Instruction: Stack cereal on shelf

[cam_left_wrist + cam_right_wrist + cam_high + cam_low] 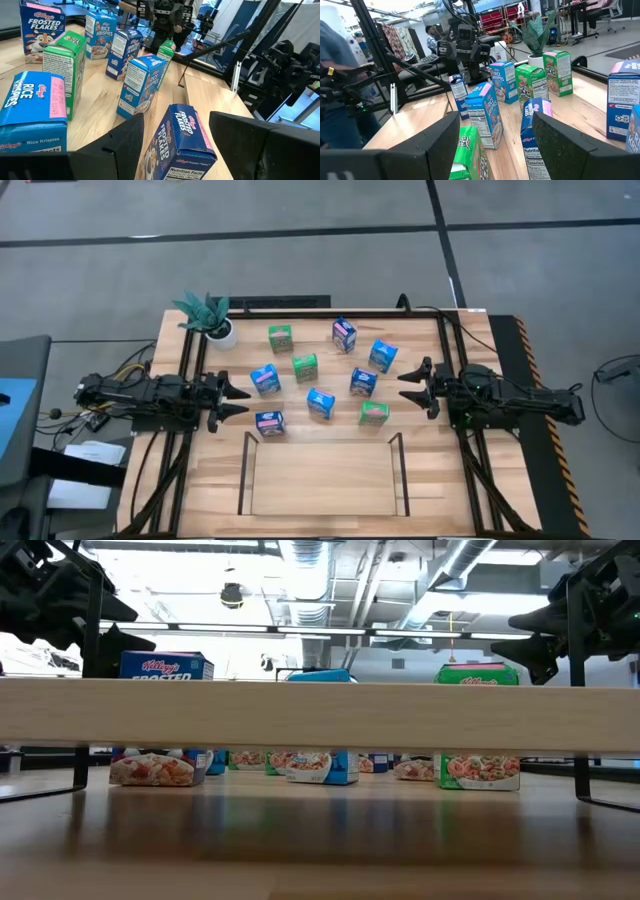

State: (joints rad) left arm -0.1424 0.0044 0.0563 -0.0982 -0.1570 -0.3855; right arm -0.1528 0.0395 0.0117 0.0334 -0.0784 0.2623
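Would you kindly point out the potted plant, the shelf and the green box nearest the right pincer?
potted plant [205, 313], high view, on its teal leaves.
shelf [243, 475], high view, on its left side rail.
green box [374, 413], high view, on its top face.

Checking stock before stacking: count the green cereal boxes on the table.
3. One green box sits near the plant, one mid-cluster, one nearest the shelf. None looks hidden.
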